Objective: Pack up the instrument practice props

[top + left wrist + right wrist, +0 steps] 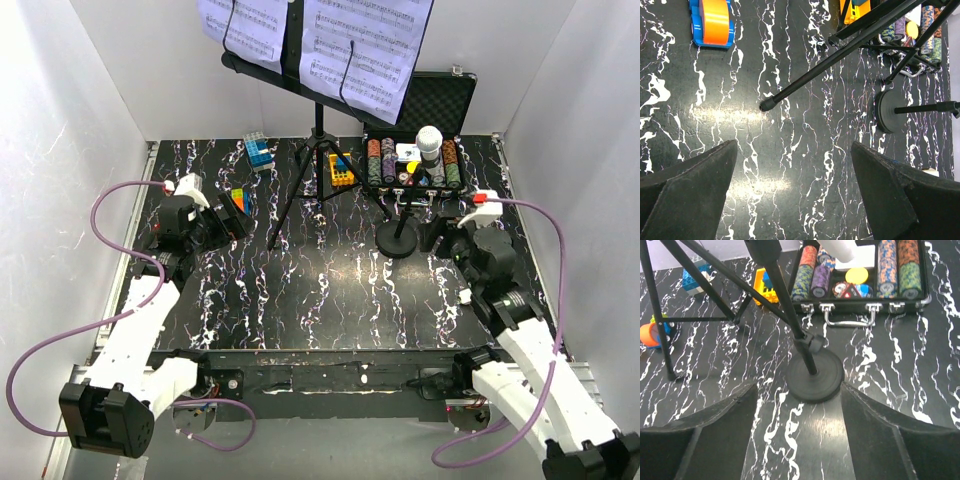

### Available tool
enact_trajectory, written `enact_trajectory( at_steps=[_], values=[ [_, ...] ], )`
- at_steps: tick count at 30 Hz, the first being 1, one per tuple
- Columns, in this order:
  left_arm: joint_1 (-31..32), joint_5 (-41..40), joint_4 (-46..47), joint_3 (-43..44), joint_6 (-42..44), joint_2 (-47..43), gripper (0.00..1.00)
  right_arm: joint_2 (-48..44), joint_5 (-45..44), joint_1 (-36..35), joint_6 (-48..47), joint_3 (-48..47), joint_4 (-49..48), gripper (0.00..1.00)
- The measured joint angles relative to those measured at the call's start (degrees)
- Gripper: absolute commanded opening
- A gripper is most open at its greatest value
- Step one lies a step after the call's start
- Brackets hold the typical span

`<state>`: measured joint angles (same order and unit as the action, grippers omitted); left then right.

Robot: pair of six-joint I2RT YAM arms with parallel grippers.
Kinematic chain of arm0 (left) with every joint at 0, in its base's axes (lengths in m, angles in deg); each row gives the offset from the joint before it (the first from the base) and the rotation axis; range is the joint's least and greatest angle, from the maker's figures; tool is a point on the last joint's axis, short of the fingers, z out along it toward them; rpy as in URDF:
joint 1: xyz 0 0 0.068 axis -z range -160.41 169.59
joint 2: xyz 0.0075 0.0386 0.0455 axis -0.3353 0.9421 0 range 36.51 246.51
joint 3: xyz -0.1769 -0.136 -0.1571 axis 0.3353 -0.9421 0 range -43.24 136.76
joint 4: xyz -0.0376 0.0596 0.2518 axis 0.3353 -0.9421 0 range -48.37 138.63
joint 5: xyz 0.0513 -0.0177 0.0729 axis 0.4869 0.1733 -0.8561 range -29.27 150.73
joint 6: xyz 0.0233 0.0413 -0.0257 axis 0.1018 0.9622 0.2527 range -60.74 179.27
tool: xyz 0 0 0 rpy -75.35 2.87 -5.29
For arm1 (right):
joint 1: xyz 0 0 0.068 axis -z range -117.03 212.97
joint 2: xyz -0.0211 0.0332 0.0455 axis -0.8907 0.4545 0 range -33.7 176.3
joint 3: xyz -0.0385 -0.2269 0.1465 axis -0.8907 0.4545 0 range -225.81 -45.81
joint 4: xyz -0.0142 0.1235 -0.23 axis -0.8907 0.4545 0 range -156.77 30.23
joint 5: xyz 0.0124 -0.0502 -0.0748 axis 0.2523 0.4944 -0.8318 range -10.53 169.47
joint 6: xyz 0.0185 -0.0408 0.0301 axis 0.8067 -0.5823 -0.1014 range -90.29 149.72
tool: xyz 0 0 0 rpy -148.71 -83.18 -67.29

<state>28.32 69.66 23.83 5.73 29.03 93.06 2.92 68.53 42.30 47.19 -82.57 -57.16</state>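
The black tripod music stand (318, 150) stands at the back centre. Its desk (262, 68) holds white sheet-music pages (368, 45). The grey-headed microphone (429, 143) rises on a thin pole from a round black base (398, 241), right of the tripod. My left gripper (230, 216) is open and empty, left of the tripod. In the left wrist view its jaws (793, 145) stand wide, with a tripod foot (765, 105) ahead. My right gripper (437, 233) is open and empty just right of the base. In the right wrist view (799, 386) the base (815, 377) lies just ahead of the fingertips.
An open black case of poker chips (415, 165) sits behind the microphone, also in the right wrist view (860, 275). Small colourful toy blocks (259, 150) lie around the tripod legs, one orange and blue (712, 22). White walls enclose the black marbled table (330, 290).
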Motion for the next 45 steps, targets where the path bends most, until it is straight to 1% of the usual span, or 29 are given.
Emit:
enact_trajectory(
  at_steps=[3,7,13,18,25,36,39,42,45],
  values=[
    [0.0,0.1,0.2,-0.1,0.5,-0.2,0.98,4.3,-0.6,-0.9,-3.8,0.4,-6.5,0.7],
    [0.0,0.6,0.7,-0.4,1.3,-0.8,0.98,7.1,-0.5,-1.5,-7.0,2.7,-13.2,0.68],
    [0.0,1.9,2.1,-0.5,1.9,-1.2,0.93,12.2,-0.7,-1.6,-8.7,3.3,-22.2,0.61],
    [0.0,3.8,3.8,-0.8,1.8,-1.2,0.91,17.7,-1.2,-1.6,-8.5,3.3,-28.1,0.57],
    [0.0,5.8,4.3,-0.8,1.5,-1.2,0.91,23.6,-3.2,-1.6,-8.2,2.7,-31.5,0.52],
    [0.0,6.5,4.5,-1.6,1.5,-1.4,0.91,27.6,-4.1,-1.6,-8.5,0.8,-36.5,0.4],
    [0.0,6.6,4.5,-1.8,1.5,-1.4,0.91,28.7,-4.1,-1.6,-8.4,0.5,-37.0,0.35],
    [0.0,6.6,4.5,-1.8,1.5,-1.8,0.91,29.7,-4.0,-1.8,-8.3,0.0,-37.3,0.26],
    [0.0,6.6,4.5,-1.9,1.5,-2.4,0.91,30.0,-3.9,-2.0,-8.3,-0.3,-37.3,0.23]
  ],
)
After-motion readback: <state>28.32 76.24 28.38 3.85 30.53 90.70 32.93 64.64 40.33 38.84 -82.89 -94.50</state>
